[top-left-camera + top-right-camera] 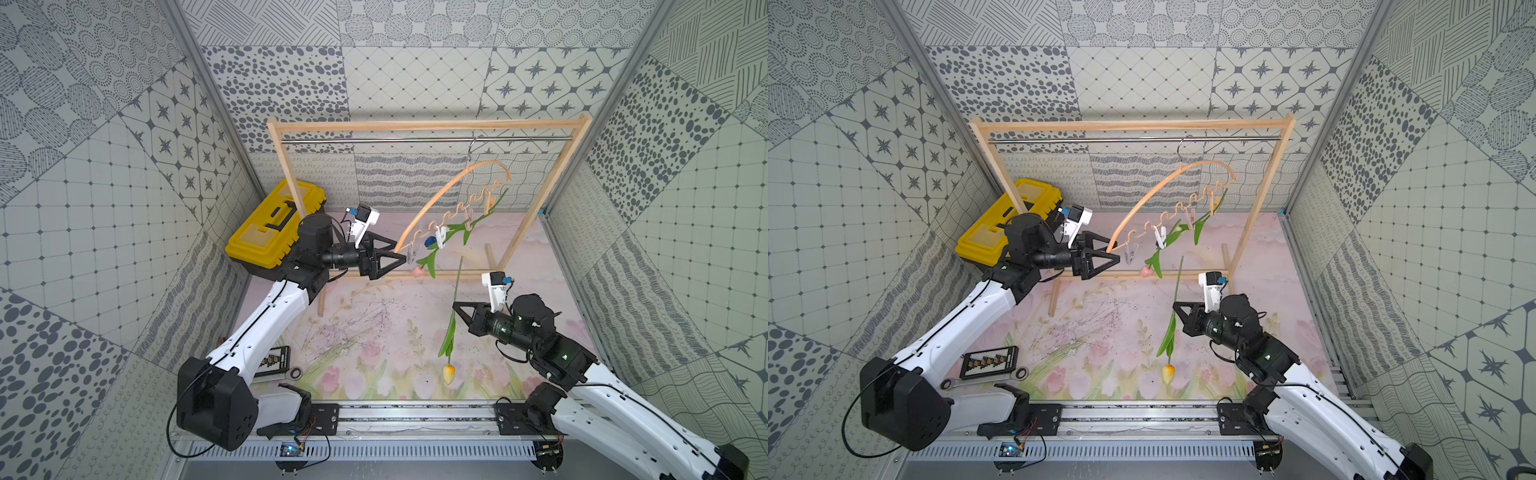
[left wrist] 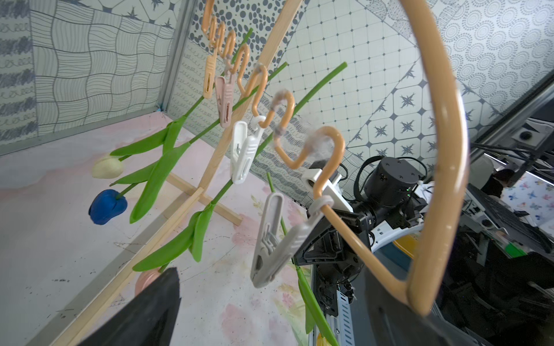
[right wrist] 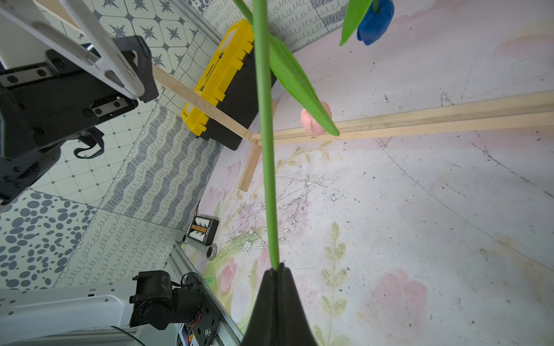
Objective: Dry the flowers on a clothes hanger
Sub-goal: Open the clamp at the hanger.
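My right fingers [image 3: 277,296] pinch the yellow tulip [image 1: 448,373] by its stem, head dangling over the desk [image 1: 374,316]. My left fingers [image 1: 380,240] stand wide around the tilted clothes hanger [image 2: 448,125]'s end. Unheld, it could swing and dodge the stem.

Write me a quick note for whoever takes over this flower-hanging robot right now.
Left gripper: open, jaws either side of the hanger's lower end.
Right gripper: shut on the yellow tulip's stem, head down.
Done: cream tulip, blue tulip and pink tulip are clipped to the hanger, which hangs tilted on the rail.
To do: clip the yellow tulip into the empty grey pin.
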You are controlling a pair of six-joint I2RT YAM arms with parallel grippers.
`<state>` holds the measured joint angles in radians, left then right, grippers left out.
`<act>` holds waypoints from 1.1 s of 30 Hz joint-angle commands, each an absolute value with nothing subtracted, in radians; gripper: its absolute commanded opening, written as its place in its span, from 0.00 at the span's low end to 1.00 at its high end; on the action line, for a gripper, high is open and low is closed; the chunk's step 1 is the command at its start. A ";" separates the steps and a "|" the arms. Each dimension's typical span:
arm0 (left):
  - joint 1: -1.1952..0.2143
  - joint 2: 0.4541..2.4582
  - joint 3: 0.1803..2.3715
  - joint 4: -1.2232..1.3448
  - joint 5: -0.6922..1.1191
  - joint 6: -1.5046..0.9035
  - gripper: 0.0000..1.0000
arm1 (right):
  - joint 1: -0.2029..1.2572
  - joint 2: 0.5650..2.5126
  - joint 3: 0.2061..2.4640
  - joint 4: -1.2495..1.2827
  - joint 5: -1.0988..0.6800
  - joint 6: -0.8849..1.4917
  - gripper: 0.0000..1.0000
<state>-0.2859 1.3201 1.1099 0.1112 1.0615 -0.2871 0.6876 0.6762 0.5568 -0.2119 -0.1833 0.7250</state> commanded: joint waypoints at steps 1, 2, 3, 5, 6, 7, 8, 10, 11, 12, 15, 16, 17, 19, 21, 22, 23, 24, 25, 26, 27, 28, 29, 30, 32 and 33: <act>-0.320 1.351 1.101 0.298 1.263 -0.333 0.97 | 0.687 0.657 0.592 -0.153 -0.206 0.728 0.00; -0.331 1.349 1.088 0.311 1.254 -0.332 0.97 | 0.687 0.651 0.593 -0.155 -0.202 0.730 0.00; -0.343 1.344 1.070 0.329 1.240 -0.331 0.97 | 0.687 0.648 0.594 -0.156 -0.199 0.731 0.00; -0.361 1.333 1.042 0.349 1.229 -0.332 0.97 | 0.687 0.642 0.594 -0.161 -0.193 0.732 0.00; -0.366 1.325 1.031 0.346 1.230 -0.332 0.97 | 0.687 0.642 0.595 -0.165 -0.195 0.732 0.00; -0.367 1.315 1.021 0.328 1.229 -0.324 0.97 | 0.686 0.641 0.597 -0.168 -0.195 0.732 0.00; -0.367 1.296 1.009 0.286 1.217 -0.298 0.97 | 0.687 0.639 0.595 -0.172 -0.196 0.731 0.00; -0.369 1.243 0.991 0.185 1.175 -0.223 0.97 | 0.686 0.629 0.590 -0.175 -0.195 0.732 0.00; -0.368 1.207 0.977 0.146 1.149 -0.196 0.97 | 0.687 0.621 0.586 -0.178 -0.193 0.733 0.00; -0.368 1.169 0.964 0.103 1.121 -0.163 0.97 | 0.686 0.609 0.582 -0.181 -0.191 0.734 0.00; -0.368 1.080 0.929 0.015 1.028 -0.089 0.97 | 0.686 0.581 0.569 -0.188 -0.186 0.737 0.00; -0.368 1.058 0.912 0.021 0.988 -0.078 0.97 | 0.687 0.573 0.565 -0.190 -0.188 0.737 0.00; -0.368 1.051 0.898 0.045 0.963 -0.081 0.97 | 0.687 0.568 0.562 -0.190 -0.194 0.737 0.00; -0.369 1.071 0.892 0.115 0.957 -0.116 0.96 | 0.686 0.568 0.561 -0.186 -0.207 0.736 0.00; -0.373 1.125 0.908 0.181 0.982 -0.158 0.94 | 0.687 0.568 0.566 -0.178 -0.223 0.732 0.00; -0.378 1.161 0.927 0.202 0.998 -0.176 0.93 | 0.687 0.566 0.569 -0.174 -0.228 0.730 0.00; -0.384 1.193 0.946 0.220 1.016 -0.193 0.92 | 0.687 0.563 0.572 -0.170 -0.231 0.730 0.00; -0.392 1.225 0.961 0.244 1.029 -0.209 0.91 | 0.686 0.560 0.575 -0.169 -0.231 0.730 0.00; -0.391 1.255 0.971 0.287 1.044 -0.239 0.90 | 0.687 0.558 0.579 -0.168 -0.228 0.730 0.00; -0.391 1.279 0.975 0.342 1.055 -0.281 0.90 | 0.687 0.554 0.583 -0.165 -0.228 0.730 0.00; -0.391 1.296 0.973 0.394 1.061 -0.312 0.90 | 0.687 0.554 0.589 -0.164 -0.230 0.730 0.00; -0.391 1.311 0.969 0.448 1.065 -0.347 0.90 | 0.686 0.555 0.598 -0.164 -0.233 0.730 0.00; -0.391 1.324 0.963 0.499 1.069 -0.384 0.91 | 0.687 0.558 0.607 -0.162 -0.241 0.729 0.00; -0.390 1.332 0.958 0.542 1.078 -0.415 0.91 | 0.687 0.565 0.620 -0.163 -0.246 0.725 0.00; -0.387 1.338 0.948 0.587 1.091 -0.453 0.91 | 0.688 0.588 0.658 -0.185 -0.247 0.704 0.00; -0.388 1.338 0.936 0.605 1.090 -0.460 0.91 | 0.689 0.604 0.677 -0.195 -0.247 0.689 0.00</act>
